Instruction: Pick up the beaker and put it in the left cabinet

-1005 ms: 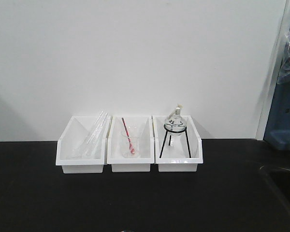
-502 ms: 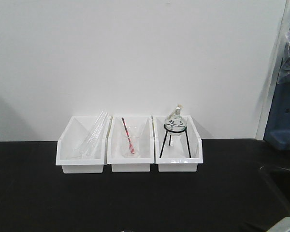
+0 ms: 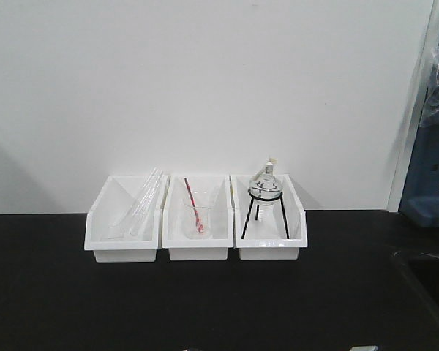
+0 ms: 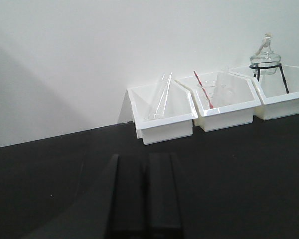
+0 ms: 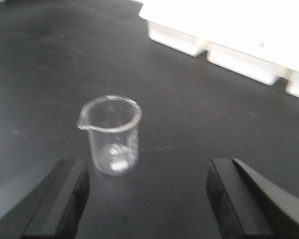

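The beaker (image 5: 112,134) stood upright on the black table (image 5: 50,59), well apart from the far bins (image 5: 229,55) — set between the right gripper's (image 5: 147,172) wide-spread fingers, apparently lined up for a grasp — while the left gripper (image 4: 145,164) hung higher, closed.

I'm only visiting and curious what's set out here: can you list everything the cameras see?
Table: one, black.
Bins: three, white, side by side on the table.
Glass tubes: several, clear, leaning in the left bin.
Binned beaker: one, clear, middle bin, red rod inside.
Flask: one, clear, on a black tripod, right bin.
Loose beaker: one, clear, upright on bare table.
Blue object: one, far right.
Left tool: one, black, shut, empty.
Right tool: one, black, open, facing the loose beaker.
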Available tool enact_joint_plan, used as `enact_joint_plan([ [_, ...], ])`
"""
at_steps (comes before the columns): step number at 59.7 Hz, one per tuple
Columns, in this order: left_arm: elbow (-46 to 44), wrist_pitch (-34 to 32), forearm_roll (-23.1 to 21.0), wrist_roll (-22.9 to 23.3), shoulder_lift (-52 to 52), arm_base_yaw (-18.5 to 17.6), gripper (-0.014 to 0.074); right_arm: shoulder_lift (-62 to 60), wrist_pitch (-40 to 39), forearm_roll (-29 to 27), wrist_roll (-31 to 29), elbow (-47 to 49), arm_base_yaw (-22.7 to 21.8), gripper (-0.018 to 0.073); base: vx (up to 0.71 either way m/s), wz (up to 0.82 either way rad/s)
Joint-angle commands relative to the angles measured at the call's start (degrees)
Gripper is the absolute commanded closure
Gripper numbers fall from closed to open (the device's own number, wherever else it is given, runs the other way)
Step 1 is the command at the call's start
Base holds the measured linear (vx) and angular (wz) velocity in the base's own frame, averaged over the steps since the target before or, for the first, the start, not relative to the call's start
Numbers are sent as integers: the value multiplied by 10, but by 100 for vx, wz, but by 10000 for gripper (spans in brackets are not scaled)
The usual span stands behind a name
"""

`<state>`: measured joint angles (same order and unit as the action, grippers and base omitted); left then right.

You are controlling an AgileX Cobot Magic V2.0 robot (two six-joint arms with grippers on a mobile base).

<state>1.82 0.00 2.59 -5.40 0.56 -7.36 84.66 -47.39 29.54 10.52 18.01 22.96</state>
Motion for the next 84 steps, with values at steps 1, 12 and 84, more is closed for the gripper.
enact_joint_plan([
  [1,9,-43,-2,2,11,0,595,25,-101,4,-6,19,0,2,0,0],
  [12,9,-43,-2,2,11,0,595,98,-124,74,-6,51,0,2,0,0],
  [84,9,-43,-2,2,11,0,595,314,-10,34,2,322,87,-55,0,0],
])
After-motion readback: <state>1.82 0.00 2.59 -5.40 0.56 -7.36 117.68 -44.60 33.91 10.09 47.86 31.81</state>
